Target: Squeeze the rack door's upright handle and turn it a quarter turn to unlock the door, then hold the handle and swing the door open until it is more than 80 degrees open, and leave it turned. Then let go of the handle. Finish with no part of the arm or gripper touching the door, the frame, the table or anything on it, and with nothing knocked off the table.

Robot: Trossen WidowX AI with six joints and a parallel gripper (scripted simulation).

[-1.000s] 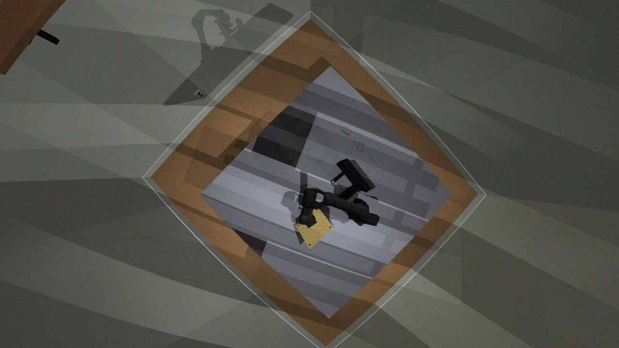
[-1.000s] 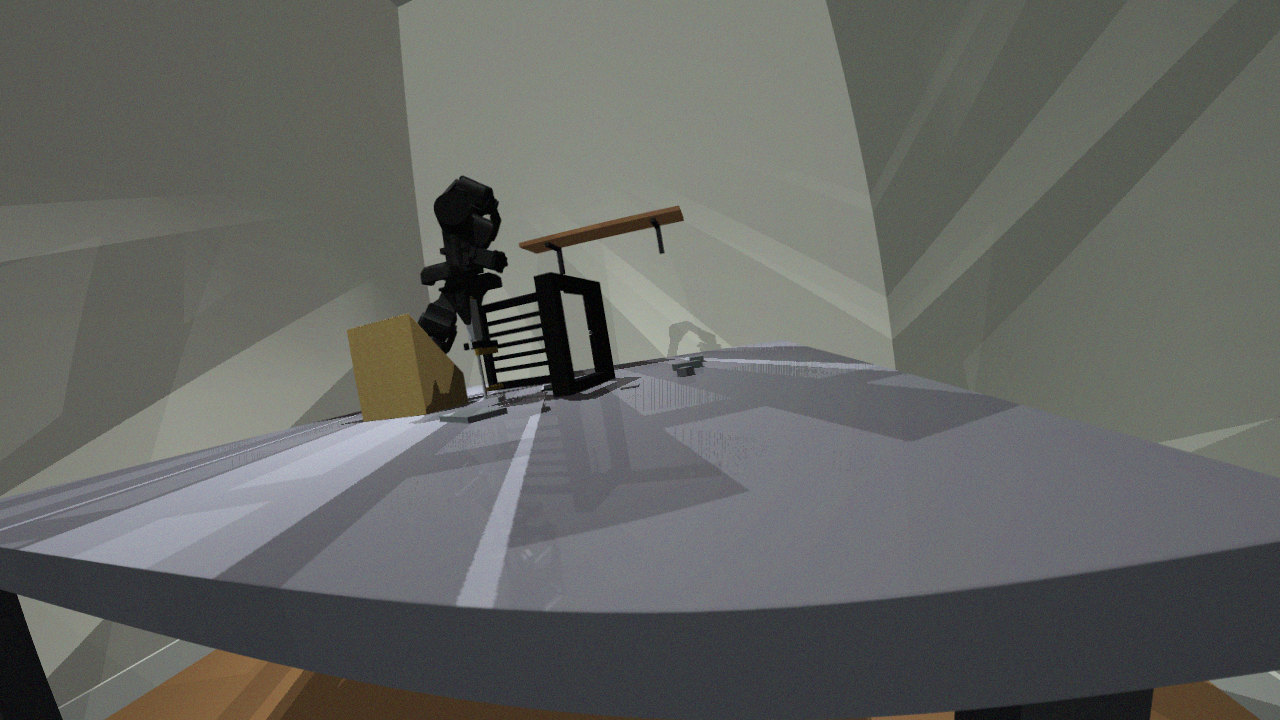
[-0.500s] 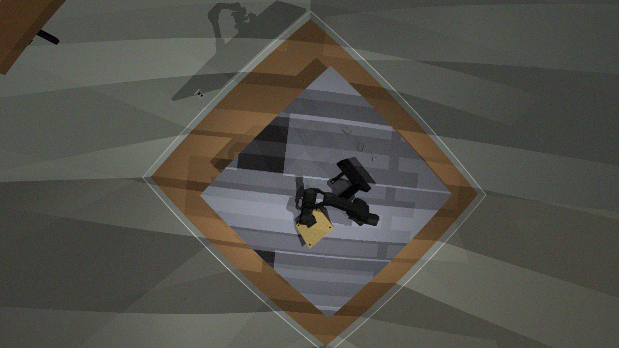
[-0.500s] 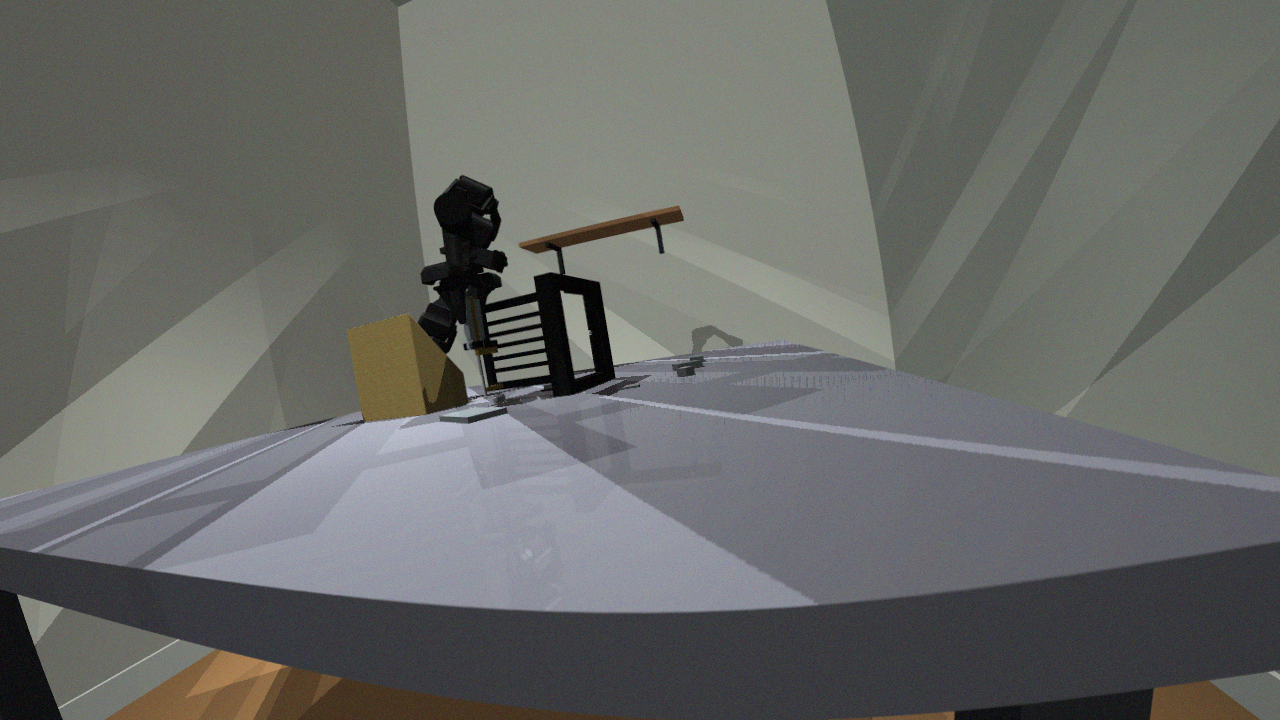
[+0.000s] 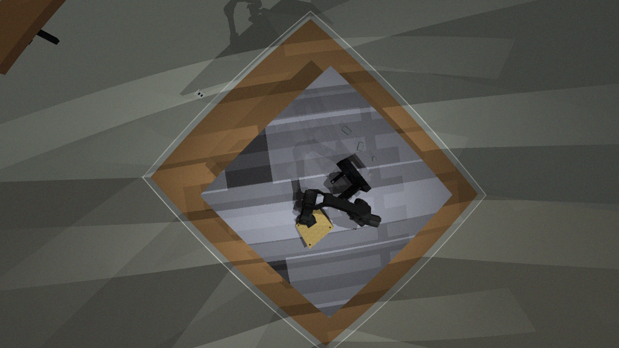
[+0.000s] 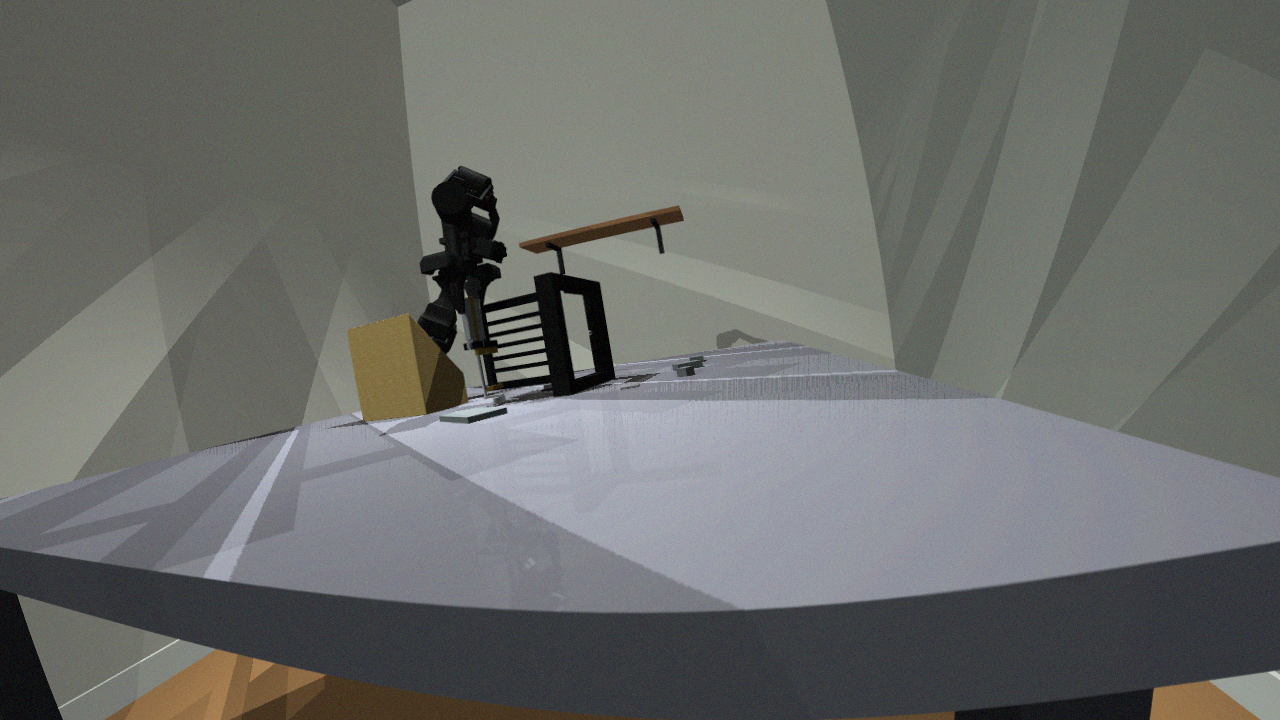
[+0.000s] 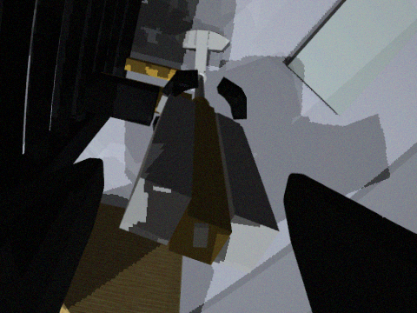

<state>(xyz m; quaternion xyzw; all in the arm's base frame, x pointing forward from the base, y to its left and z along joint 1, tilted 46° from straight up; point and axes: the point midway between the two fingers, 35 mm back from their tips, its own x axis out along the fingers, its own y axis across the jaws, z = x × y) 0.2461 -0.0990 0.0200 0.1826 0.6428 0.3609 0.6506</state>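
The black frame [image 5: 354, 175] [image 6: 552, 335] stands upright on the table. Its slatted door [image 6: 514, 300] [image 7: 56, 65] stands out from it at roughly a right angle; the exact angle cannot be read. The upright handle [image 6: 474, 324] [image 7: 210, 174], with a brown core and grey side plates spread apart, stands at the door's free edge. How far it is turned is not clear. My gripper [image 6: 471, 295] [image 7: 196, 180] is open above and around the handle. In the wrist view its dark fingers stand on either side, with visible gaps to the side plates.
A yellow block [image 5: 315, 233] [image 6: 389, 371] stands under the arm's base. A flat pale plate [image 6: 472, 414] [image 7: 365, 52] lies near the handle. Small flat pieces [image 5: 346, 130] [image 6: 687, 366] lie beyond the frame. A brown shelf [image 6: 604, 230] hangs on the wall behind.
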